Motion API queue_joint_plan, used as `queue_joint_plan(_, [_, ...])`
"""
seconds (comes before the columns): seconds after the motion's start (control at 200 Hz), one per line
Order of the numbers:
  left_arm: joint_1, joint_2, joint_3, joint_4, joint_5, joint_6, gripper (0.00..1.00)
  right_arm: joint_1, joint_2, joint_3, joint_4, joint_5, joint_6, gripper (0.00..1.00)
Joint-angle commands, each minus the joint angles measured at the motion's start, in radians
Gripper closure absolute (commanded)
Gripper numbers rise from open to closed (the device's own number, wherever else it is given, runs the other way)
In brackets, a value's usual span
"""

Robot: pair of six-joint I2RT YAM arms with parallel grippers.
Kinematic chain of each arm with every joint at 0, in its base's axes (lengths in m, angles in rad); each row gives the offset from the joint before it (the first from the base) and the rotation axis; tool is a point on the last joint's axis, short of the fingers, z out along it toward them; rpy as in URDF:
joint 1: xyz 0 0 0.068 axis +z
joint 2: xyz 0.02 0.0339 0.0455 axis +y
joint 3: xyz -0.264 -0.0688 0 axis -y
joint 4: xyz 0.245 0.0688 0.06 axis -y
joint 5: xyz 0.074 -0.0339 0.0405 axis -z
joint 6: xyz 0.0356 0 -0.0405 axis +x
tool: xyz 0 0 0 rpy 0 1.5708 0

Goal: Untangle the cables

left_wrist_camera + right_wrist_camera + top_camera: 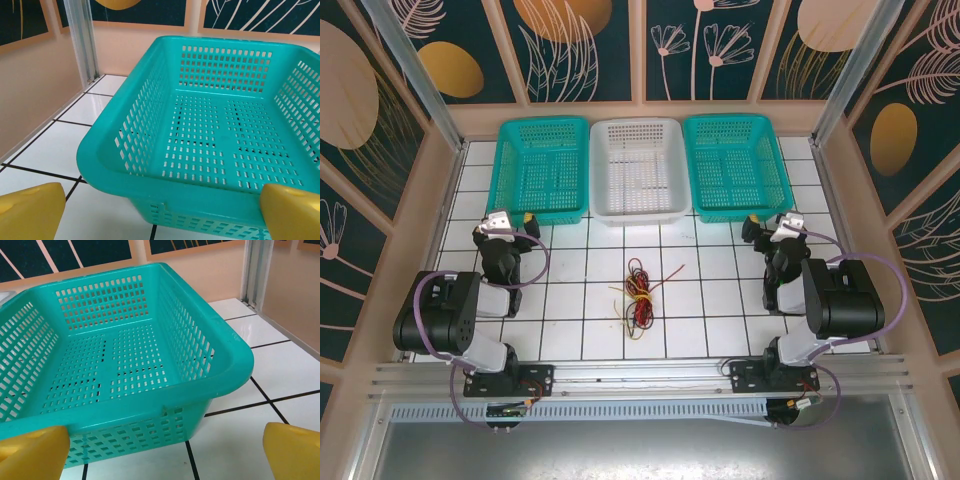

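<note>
Bright, even light from above, no dark corners. Glossy tabletop point(570, 330) tiles show soft white glare by the right wall in the right wrist view. Shadows are faint and short under the baskets point(542, 170). Overhead view is sharp, edges slightly bowed. In the wrist views the yellow fingers point(30, 212) are close and blurred, the mesh crisp.

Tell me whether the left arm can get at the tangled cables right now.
Probably yes. The cables lie in the open on the tiled table, nothing around them. The left gripper is open but faces the left teal basket, so it must turn first.
</note>
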Motion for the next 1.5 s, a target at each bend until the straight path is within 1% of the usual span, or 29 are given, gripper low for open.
queue_joint_plan(0.0, [0.006,-0.001,0.009,0.046,0.015,0.01,0.01,0.004,0.0,0.019,0.035,-0.009,-0.014,0.01])
queue_joint_plan(0.701, [0.006,0.002,0.013,0.04,0.015,0.01,0.01,0.002,-0.001,0.02,0.036,-0.014,-0.012,0.01])
queue_joint_plan(0.841, [0.012,-0.001,0.019,0.023,0.029,0.007,0.01,0.001,0.0,0.019,0.037,-0.014,-0.013,0.01])
queue_joint_plan(0.926, [0.014,-0.005,0.013,0.03,0.03,0.009,0.01,0.013,-0.063,0.004,0.018,0.023,-0.017,0.01])
queue_joint_plan(0.946, [0.014,-0.012,0.02,0.022,0.029,0.009,0.01,0.021,-0.093,0.002,-0.01,0.043,-0.022,0.01])
queue_joint_plan(0.976, [0.012,-0.039,0.045,-0.038,0.029,0.01,0.01,0.037,-0.164,0.014,-0.095,0.1,-0.025,0.01])
queue_joint_plan(1.006, [0.012,-0.08,0.087,-0.167,0.031,0.019,0.01,0.053,-0.231,0.034,-0.202,0.165,-0.003,0.01])
queue_joint_plan(1.026, [0.012,-0.106,0.121,-0.256,0.03,0.02,0.01,0.061,-0.267,0.041,-0.262,0.186,0.013,0.01])
queue_joint_plan(1.066, [0.012,-0.14,0.171,-0.373,-0.008,0.017,0.01,0.073,-0.351,0.029,-0.32,0.209,0.037,0.01])
queue_joint_plan(1.101, [0.011,-0.166,0.186,-0.417,-0.063,-0.005,0.01,0.101,-0.422,-0.001,-0.332,0.252,0.049,0.01])
queue_joint_plan(1.146, [0.01,-0.216,0.188,-0.466,-0.128,-0.056,0.01,0.157,-0.517,-0.035,-0.356,0.346,0.054,0.01])
queue_joint_plan(1.181, [0.009,-0.268,0.184,-0.496,-0.128,-0.083,0.01,0.203,-0.594,-0.043,-0.406,0.433,0.065,0.01])
queue_joint_plan(1.246, [-0.017,-0.368,0.175,-0.552,-0.135,-0.127,0.01,0.269,-0.739,-0.014,-0.6,0.502,0.12,0.01])
queue_joint_plan(1.291, [-0.047,-0.433,0.181,-0.606,-0.15,-0.159,0.01,0.303,-0.828,0.031,-0.773,0.507,0.204,0.01])
queue_joint_plan(1.336, [-0.082,-0.489,0.195,-0.668,-0.156,-0.191,0.01,0.311,-0.902,0.067,-0.934,0.445,0.299,0.01])
queue_joint_plan(1.376, [-0.109,-0.535,0.216,-0.736,-0.155,-0.233,0.01,0.306,-0.944,0.062,-1.008,0.409,0.352,0.01])
queue_joint_plan(1.426, [-0.128,-0.582,0.24,-0.82,-0.09,-0.298,0.04,0.304,-0.978,0.047,-1.11,0.458,0.512,0.01])
queue_joint_plan(1.467, [-0.137,-0.61,0.255,-0.877,-0.022,-0.352,0.07,0.297,-0.996,0.064,-1.298,0.513,0.739,0.01])
queue_joint_plan(1.482, [-0.141,-0.618,0.259,-0.898,-0.001,-0.373,0.08,0.291,-1.0,0.068,-1.344,0.506,0.784,0.01])
queue_joint_plan(1.497, [-0.146,-0.627,0.266,-0.92,0.017,-0.396,0.08,0.284,-1.003,0.07,-1.365,0.476,0.79,0.01])
